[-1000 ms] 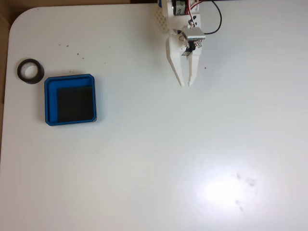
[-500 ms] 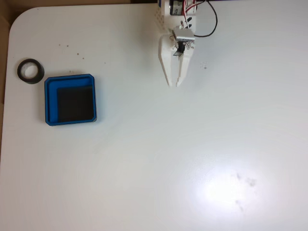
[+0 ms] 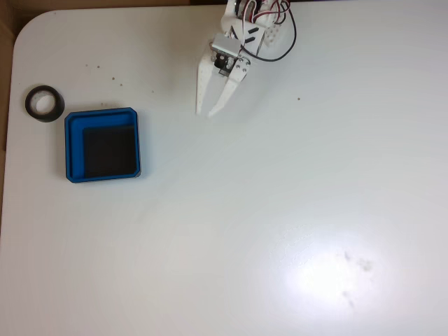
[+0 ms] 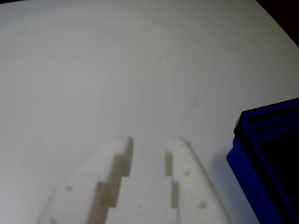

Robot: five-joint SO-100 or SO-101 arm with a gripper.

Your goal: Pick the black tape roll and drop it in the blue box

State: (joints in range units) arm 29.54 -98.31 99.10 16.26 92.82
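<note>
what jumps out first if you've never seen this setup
In the fixed view, the shallow bright-blue square tray with a black floor stands out at the left of the white table, with the small black tape ring just off its upper-left corner. Near the top edge hangs the white two-finger tool, slightly open and empty.

Fixed view: tape roll [image 3: 45, 103] just upper-left of box [image 3: 102, 144], end effector [image 3: 206, 112] at top centre

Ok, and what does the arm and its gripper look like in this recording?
The gripper is white plastic with two long fingers tapering to blunt tips; the wrist view shows stepped notches and small round dimples on them. In the fixed view, a grey-black servo block sits at the fingers' base, a perforated white bracket lies behind it, and red, white and black wires loop out beside the wrist. No markings are legible.
</note>
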